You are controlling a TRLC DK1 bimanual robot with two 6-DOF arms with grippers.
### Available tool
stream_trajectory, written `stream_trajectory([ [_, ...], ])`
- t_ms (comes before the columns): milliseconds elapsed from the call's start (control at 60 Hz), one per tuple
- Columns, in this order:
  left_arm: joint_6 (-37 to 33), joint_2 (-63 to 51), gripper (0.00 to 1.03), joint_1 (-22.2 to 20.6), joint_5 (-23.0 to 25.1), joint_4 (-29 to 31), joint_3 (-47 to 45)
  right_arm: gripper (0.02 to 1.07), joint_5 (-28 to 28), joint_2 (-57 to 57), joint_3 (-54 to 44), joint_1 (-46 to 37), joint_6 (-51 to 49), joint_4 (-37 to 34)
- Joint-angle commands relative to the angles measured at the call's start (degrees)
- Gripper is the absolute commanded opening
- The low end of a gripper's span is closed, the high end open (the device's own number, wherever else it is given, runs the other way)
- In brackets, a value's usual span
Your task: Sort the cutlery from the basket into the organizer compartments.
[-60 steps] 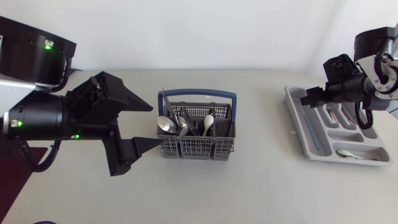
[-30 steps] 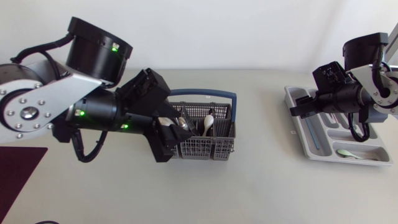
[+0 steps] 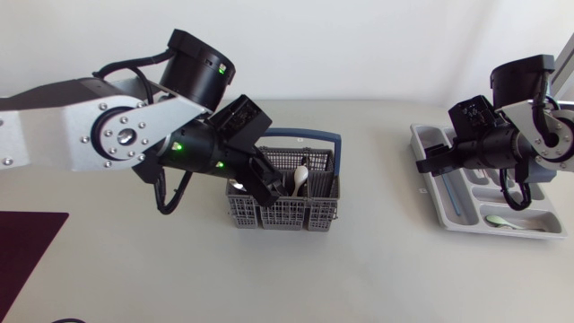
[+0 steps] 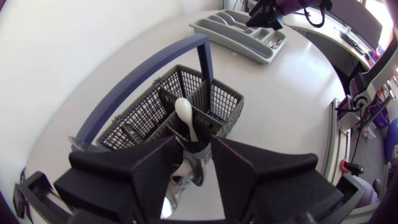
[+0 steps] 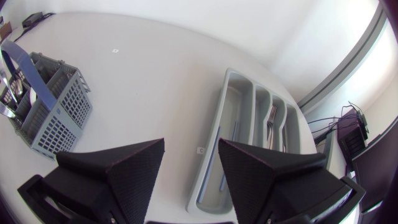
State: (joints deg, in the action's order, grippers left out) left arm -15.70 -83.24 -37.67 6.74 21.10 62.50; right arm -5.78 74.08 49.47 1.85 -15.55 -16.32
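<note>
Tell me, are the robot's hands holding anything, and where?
Nothing is held. The right gripper is empty; the left gripper is open, with a metal spoon in the basket between its fingers.

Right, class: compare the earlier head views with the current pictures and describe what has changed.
The left arm swung in from the left; the left gripper now hangs open over the basket, fingers straddling a metal spoon, nothing gripped. The right gripper drifted slightly toward the basket above the organizer, open and empty. Basket and organizer stayed put.
</note>
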Motion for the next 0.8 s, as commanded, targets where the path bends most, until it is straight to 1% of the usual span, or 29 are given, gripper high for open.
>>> stream_trajectory([
  [0, 1.55, -0.87, 0.23, -1.00, -0.50, 0.08, 1.66, 0.66, -0.37, -0.52, -1.57, 0.53, 1.31, 0.14],
  [50, 1.64, -1.22, 0.17, -1.44, -0.94, 0.08, 1.75, 0.66, -0.46, -0.43, -1.66, 0.61, 1.40, 0.23],
  [100, 1.82, -1.40, 0.13, -1.70, -1.21, 0.08, 1.84, 0.66, -0.55, -0.34, -1.84, 0.79, 1.49, 0.32],
  [133, 1.82, -1.57, 0.12, -2.14, -1.38, 0.08, 1.92, 0.66, -0.99, -0.26, -1.84, 0.97, 1.58, 0.32],
  [217, 1.73, -1.57, 0.11, -2.94, -1.38, 0.25, 2.10, 0.66, -0.99, -0.34, -1.92, 1.14, 1.58, 0.32],
  [283, 1.64, -1.57, 0.07, -3.55, -1.47, 0.43, 2.10, 0.66, -1.07, -0.43, -1.92, 1.14, 1.58, 0.32],
  [667, 0.76, -4.21, 0.06, -6.71, -1.65, 0.52, 1.75, 0.66, -1.16, -0.52, -2.36, 1.14, 1.40, 0.50],
  [783, -0.03, -4.56, 0.06, -6.80, -1.56, -0.01, 0.96, 0.66, -1.16, -0.52, -2.80, 1.05, 1.31, 0.94],
])
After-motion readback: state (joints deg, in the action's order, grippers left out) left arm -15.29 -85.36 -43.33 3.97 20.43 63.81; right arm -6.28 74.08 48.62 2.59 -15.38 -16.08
